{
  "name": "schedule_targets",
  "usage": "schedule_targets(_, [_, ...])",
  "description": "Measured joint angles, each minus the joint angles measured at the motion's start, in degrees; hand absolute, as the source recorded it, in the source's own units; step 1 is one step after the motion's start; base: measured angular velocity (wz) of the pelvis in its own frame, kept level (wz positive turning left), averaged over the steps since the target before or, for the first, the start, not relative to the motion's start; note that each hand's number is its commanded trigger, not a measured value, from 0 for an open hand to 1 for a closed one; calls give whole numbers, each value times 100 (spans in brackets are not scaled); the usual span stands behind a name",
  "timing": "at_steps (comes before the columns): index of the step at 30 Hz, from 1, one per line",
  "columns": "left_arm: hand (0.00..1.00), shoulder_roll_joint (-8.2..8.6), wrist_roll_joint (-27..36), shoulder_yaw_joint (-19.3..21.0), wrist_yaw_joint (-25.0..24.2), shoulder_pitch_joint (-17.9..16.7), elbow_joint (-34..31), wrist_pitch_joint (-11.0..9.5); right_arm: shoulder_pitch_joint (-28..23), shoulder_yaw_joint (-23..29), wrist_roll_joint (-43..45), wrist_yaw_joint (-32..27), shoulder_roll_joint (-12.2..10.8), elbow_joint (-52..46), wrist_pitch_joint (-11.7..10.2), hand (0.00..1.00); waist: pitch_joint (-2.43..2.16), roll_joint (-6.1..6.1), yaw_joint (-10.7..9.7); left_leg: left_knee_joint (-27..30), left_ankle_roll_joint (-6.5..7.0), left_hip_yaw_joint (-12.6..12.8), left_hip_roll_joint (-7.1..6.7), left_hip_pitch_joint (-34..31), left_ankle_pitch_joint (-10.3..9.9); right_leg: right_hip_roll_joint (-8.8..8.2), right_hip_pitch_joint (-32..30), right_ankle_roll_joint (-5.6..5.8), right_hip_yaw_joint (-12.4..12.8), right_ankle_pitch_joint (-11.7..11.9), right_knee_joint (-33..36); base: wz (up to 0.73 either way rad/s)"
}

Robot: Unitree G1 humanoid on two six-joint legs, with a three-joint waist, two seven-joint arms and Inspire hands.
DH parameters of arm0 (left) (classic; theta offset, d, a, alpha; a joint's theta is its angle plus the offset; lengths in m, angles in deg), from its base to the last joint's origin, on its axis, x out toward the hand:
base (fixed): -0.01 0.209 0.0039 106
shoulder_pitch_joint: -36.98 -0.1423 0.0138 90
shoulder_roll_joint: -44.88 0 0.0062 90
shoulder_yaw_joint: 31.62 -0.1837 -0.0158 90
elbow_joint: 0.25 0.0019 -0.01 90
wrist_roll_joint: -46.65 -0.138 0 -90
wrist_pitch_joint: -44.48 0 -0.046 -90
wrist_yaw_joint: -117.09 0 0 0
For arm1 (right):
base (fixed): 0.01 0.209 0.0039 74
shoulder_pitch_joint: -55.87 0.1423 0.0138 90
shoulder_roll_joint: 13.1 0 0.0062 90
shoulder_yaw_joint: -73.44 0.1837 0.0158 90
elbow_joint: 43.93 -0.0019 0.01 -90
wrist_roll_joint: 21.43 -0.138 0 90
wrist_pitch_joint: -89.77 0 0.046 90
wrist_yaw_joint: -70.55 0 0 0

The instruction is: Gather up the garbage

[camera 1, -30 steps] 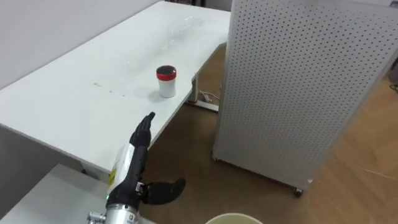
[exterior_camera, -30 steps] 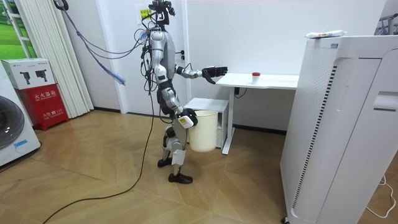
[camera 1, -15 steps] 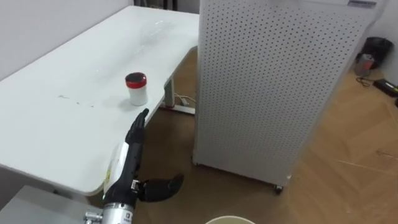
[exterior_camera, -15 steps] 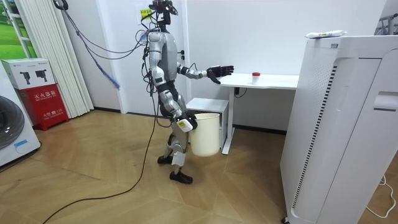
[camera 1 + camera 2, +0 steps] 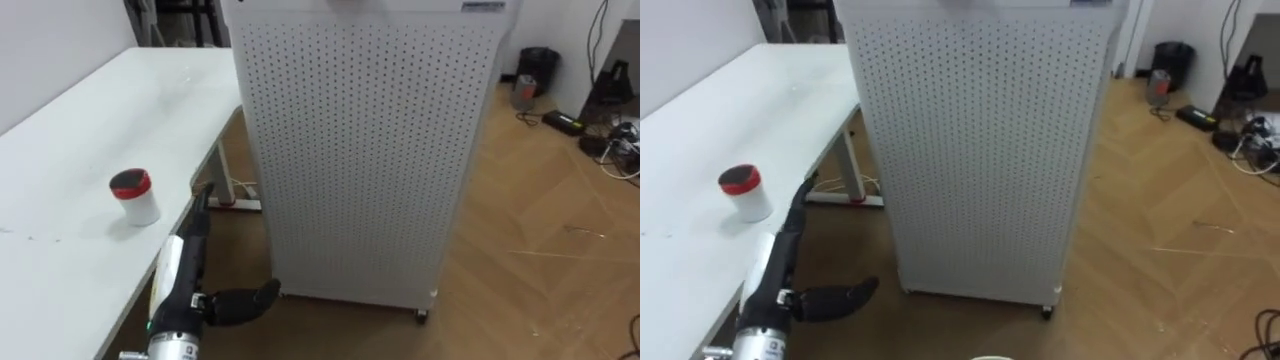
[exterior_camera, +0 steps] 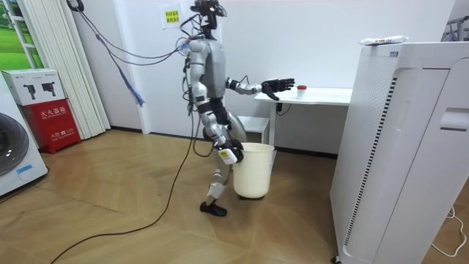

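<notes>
In the left eye view, the red-lidded cup (image 5: 134, 196) stands upright on the white table (image 5: 70, 120), close to the table's long edge and held by neither hand. The left hand (image 5: 180, 268) reaches forward from the bottom of the view along that edge. Its fingers are straight and pressed together, with the thumb stuck out to the right over the wooden floor (image 5: 540, 240), and it holds nothing. The fingertips end just to the right of the cup, near it but apart from it. A tall white cabinet (image 5: 360, 150) with a perforated face stands on the floor beside the table's far end. In the room view, the robot stands on the floor at the table's near end, with its left arm stretched out level. The open left hand hovers above the table's corner, with the cup a little farther along the tabletop. The right hand (image 6: 232, 153) hangs low at the rim of a cream bucket (image 6: 254, 172) in front of the robot's legs, and it grips the rim. In the right eye view, the cup stands upright to the left of the flat, empty left hand, clear of its fingertips.
</notes>
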Motion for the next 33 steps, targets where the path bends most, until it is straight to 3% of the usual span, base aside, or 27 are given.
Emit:
schedule_targets(2, [0,-51,34,18,5,-22,-37,0,5,4,-31,-3,51,5,-5,100,-17,-20,136,277,123,17,-79,27,-31,-111,186,120,-33,-71,-172,-25])
schedule_targets(5, [0,-59,18,105,31,-30,-323,-3,-6,-6,-25,2,58,15,-11,100,-10,-105,225,695,225,164,-236,38,-546,-403,472,328,-234,-182,-307,-4])
schedule_targets(7, [0,-41,-1,104,99,-34,-446,-77,9,-10,-31,2,68,-1,-12,100,-17,-95,333,982,255,223,-274,55,-894,-538,520,379,-311,-208,14,-13])
schedule_targets(8, [0,-50,-18,104,134,-28,-488,-124,38,-52,-41,2,62,-13,-16,100,-10,-103,391,1065,286,254,-312,111,-1068,-695,363,438,-421,-175,600,5])
schedule_targets(9, [0,-40,-49,103,161,-31,-567,-127,35,-66,-55,5,56,-25,-17,100,2,-130,395,1148,324,236,-378,207,-1233,-848,207,623,-469,-49,1259,21])
schedule_targets(10, [0,-36,-100,102,199,-30,-582,-134,34,-64,-53,6,56,-22,-17,100,5,-136,393,1181,353,221,-407,262,-1317,-911,127,681,-465,70,1555,44])
schedule_targets(12, [0,-29,-252,92,297,-33,-584,-140,38,-52,-50,4,71,39,-27,100,35,-81,395,1134,393,-48,-500,612,-1525,-1033,-188,744,-423,780,2572,43])
schedule_targets(14, [0,-38,-256,105,427,-36,-639,-141,102,-48,-38,2,76,50,-32,100,54,8,419,972,374,-271,-485,816,-1556,-1036,-504,759,-419,580,2742,39])
schedule_targets(16, [0,-36,-233,147,532,-26,-783,-173,174,-51,-34,35,71,10,-59,100,60,33,413,771,334,-479,-445,990,-1540,-1053,-973,769,-326,343,2136,52])
schedule_targets(17, [0,-35,-238,143,543,-26,-832,-174,190,-51,-4,38,71,23,-80,100,59,34,405,735,320,-553,-434,1031,-1540,-1048,-1022,769,-310,342,1762,50])
schedule_targets(19, [0,-44,-236,134,575,-26,-1014,-191,239,-54,160,20,57,35,-97,100,57,26,380,691,233,-726,-399,1133,-1588,-1003,-1002,761,-281,474,464,49])
schedule_targets(20, [0,-72,-234,139,593,-25,-1157,-192,259,-56,229,-15,31,34,-114,100,61,-2,354,725,142,-835,-381,1179,-1650,-955,-984,830,-283,1136,-137,58])
schedule_targets(21, [0,-73,-241,132,594,-44,-1278,-191,249,-62,315,-44,21,65,-124,100,38,29,305,724,64,-958,-303,1245,-1682,-856,-842,785,-331,1222,-296,50])
schedule_targets(24, [0,-85,-240,226,634,-59,-1847,-204,415,-113,416,14,24,163,-149,100,43,35,388,381,-130,-1014,-141,1431,-1613,-616,-580,638,-462,1313,-677,9])
schedule_targets(27, [0,-79,-263,212,632,-140,-2260,-210,469,-120,431,194,36,392,-224,100,57,17,378,79,-212,-1032,-34,1728,-1562,-454,-270,588,-511,1339,-994,0])
schedule_targets(33, [0,-83,-252,209,620,-153,-2644,-345,443,-126,450,296,37,464,-224,100,99,-75,286,-196,-261,-1062,8,1900,-1533,-380,-113,561,-613,1341,-1233,1])
